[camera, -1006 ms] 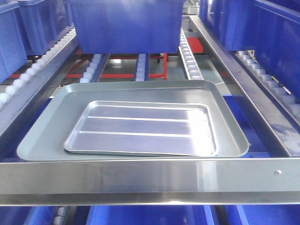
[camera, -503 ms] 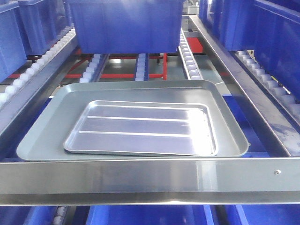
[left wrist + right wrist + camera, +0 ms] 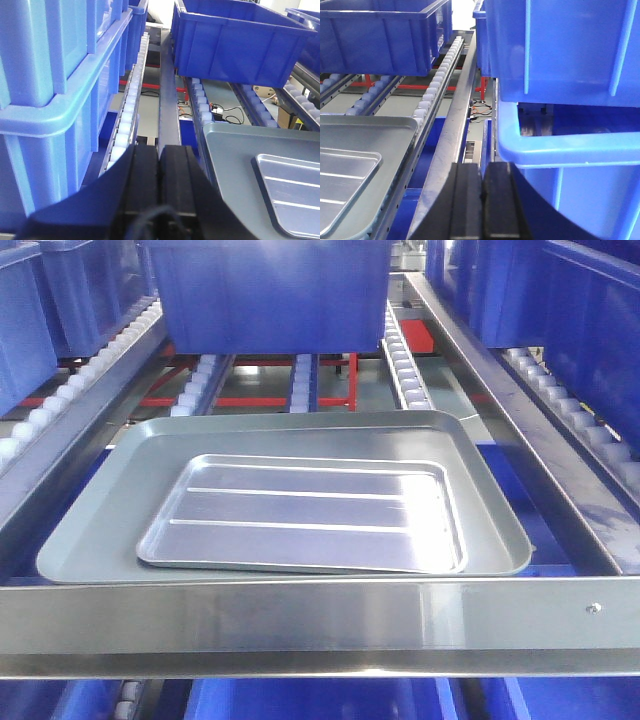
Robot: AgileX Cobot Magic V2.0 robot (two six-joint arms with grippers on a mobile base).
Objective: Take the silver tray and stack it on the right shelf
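You see one silver tray [image 3: 300,512] lying inside one larger grey tray [image 3: 100,530] on the middle shelf [image 3: 300,625], no readable writing, left end effector [image 3: 159,165] and right end effector [image 3: 482,185] both closed, empty

Shiny ridged silver tray [image 3: 300,512], blue bins [image 3: 270,290]

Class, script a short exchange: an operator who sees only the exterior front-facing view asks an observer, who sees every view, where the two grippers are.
Operator: I see the silver tray lying in the grey tray, but no grippers. Where is the left one?
Observer: The left gripper is shut and holds nothing. It is left of the grey tray, beside stacked blue bins.
Operator: And the right?
Observer: The right gripper is also shut and holds nothing. It is right of both trays, pointing along a steel rail.
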